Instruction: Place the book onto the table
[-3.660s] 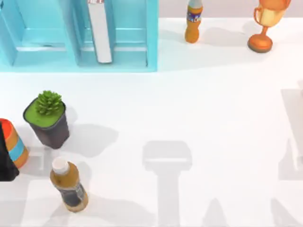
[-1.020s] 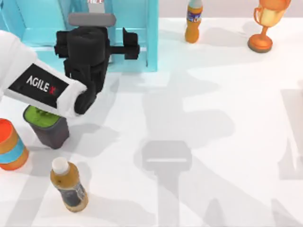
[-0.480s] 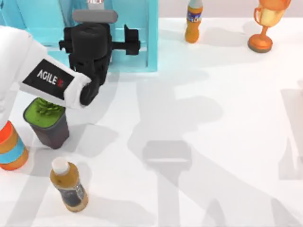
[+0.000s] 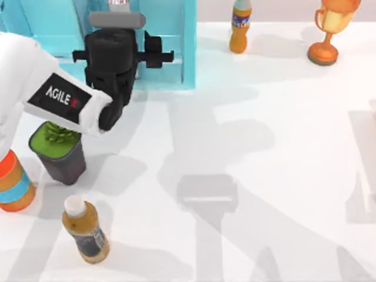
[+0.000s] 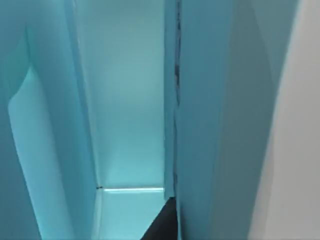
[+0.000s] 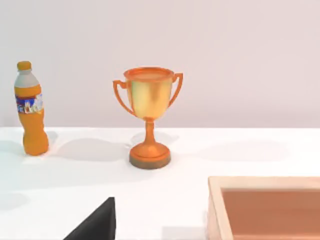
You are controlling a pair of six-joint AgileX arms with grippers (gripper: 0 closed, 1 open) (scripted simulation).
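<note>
The book (image 4: 119,3) stands on edge in the right bay of the cyan shelf unit (image 4: 170,35) at the table's (image 4: 276,147) back left; its white page edges show just past my left arm. My left gripper (image 4: 114,44) reaches into that bay right over the book, and its black wrist hides most of the book. In the left wrist view a light teal cover (image 5: 215,125) runs close alongside a dark part of the gripper (image 5: 162,227), with the shelf's inside wall (image 5: 125,100) behind. My right gripper (image 6: 95,225) is parked off to the right.
A potted plant (image 4: 56,147), a striped orange can (image 4: 12,182) and a brown bottle (image 4: 85,238) stand at the left under my left arm. An orange soda bottle (image 4: 239,26) and a trophy (image 4: 329,29) stand at the back right. A wooden box (image 6: 265,205) sits near the right gripper.
My left arm has come in from the left and reached into the shelf bay over the book. Over the last half second it barely moved, only its wrist shifting slightly.
</note>
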